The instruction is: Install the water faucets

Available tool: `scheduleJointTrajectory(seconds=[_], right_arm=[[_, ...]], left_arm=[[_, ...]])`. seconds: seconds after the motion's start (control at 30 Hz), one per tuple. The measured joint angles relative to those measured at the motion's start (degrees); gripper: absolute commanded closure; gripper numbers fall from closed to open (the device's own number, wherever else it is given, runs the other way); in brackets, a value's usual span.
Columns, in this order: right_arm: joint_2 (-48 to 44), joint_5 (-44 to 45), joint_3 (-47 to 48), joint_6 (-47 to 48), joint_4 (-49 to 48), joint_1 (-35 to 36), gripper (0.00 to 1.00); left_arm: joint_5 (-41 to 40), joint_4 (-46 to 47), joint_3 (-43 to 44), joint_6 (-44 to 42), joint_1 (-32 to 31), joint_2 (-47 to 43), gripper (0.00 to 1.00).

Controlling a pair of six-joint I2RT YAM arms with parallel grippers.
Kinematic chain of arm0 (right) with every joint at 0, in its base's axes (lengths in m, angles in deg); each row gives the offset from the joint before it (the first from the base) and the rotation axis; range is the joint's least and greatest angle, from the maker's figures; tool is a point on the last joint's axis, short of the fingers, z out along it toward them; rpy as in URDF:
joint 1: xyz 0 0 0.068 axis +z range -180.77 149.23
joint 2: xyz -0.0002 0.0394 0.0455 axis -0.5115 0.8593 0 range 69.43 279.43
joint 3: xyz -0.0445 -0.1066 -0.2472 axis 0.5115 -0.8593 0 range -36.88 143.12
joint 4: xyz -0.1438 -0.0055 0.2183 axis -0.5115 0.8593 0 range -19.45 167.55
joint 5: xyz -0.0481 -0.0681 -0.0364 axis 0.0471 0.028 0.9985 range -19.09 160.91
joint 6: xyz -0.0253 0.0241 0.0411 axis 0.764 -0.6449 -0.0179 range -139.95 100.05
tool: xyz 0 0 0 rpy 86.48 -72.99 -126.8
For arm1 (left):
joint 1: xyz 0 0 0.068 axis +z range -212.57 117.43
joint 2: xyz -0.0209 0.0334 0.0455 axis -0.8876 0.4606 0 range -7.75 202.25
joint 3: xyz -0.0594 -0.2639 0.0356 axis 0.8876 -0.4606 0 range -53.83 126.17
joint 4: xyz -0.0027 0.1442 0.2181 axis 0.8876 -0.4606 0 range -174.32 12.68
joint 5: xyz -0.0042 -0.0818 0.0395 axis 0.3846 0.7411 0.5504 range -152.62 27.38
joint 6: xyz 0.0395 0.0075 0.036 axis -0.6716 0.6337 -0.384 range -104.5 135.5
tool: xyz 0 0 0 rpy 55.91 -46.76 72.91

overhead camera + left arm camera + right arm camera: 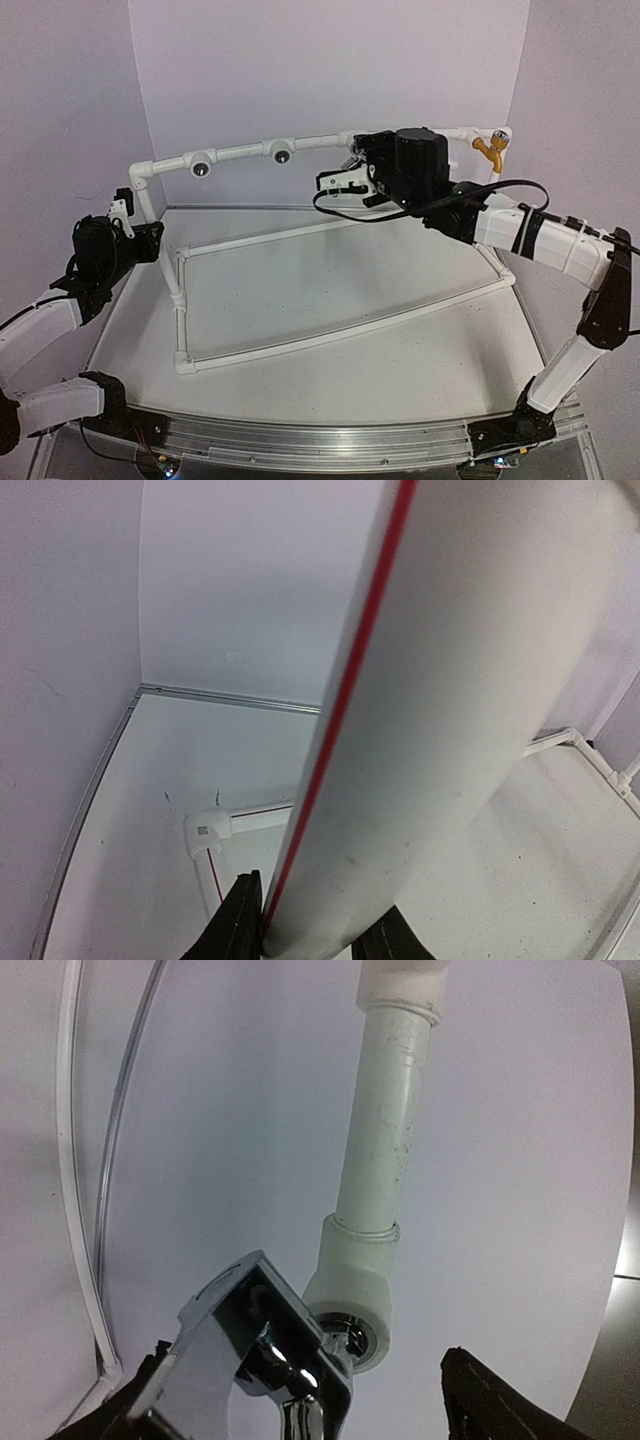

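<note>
On the top rail [240, 152], 12 o'clock of the table [400, 370]: silver faucet [268, 1352], its stem at the mouth of a tee fitting [352, 1295]; how far it is seated I cannot tell.
Faucet versus jaws: between the fingers of the right gripper [340, 180] but off-centre, toward 9 o'clock in the wrist view. Its flat lever lies against or just beside that finger, while the other finger [500, 1405] stands well apart at 3 o'clock.
Long axis: stem runs from the socket toward 7 o'clock, across the rail.
Right jaws: apart, clamped on nothing.
Right arm pose: extended far forward from its base at 5 o'clock, wrist level with the rail; much the nearer arm.
Left arm: left gripper [312, 935] closed tight on the pipe frame [450, 730] at the 9 o'clock corner.
Second tap: orange-yellow faucet [489, 148], on the rail end at 2 o'clock.
Next move, judged: centre the jaws on the faucet before closing.
</note>
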Motion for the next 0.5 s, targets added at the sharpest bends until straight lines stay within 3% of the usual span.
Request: scheduleJointTrajectory(seconds=[0.3,0.4,0.5], right_arm=[[5.0,7.3,-0.3,1.8,-11.2,1.0,0.91],[5.6,10.2,-0.3,0.1,-14.3,1.8,1.00],[6.6,12.6,-0.3,-2.9,-16.3,2.4,1.00]], left_arm=[[-0.1,-0.4,0.3,0.1,0.0,0.0,1.00],[-0.3,-0.3,0.4,0.3,0.0,0.1,1.00],[-0.5,-0.3,0.5,0.5,0.0,0.3,1.00]])
